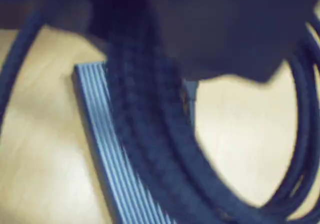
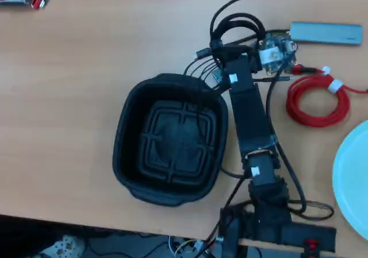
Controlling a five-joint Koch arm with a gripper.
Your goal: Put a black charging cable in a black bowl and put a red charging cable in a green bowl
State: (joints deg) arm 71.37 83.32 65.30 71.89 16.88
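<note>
Gripper [image 2: 238,39] hidden — wrist view blurred.

Wooden table [image 2: 86,68] carries black bowl [image 2: 169,140]; red charging cable [image 2: 317,101]; green bowl [image 2: 352,177].

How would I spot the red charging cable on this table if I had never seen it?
In the overhead view, find the black bowl, the biggest thing on the wooden table. Look right, past the robot arm, towards the green bowl at the edge. Above it lies the red charging cable: a bright red round coil bound with a white tie.

black cable [image 2: 236,25] coiled, red cable [image 2: 317,101] coiled
</note>
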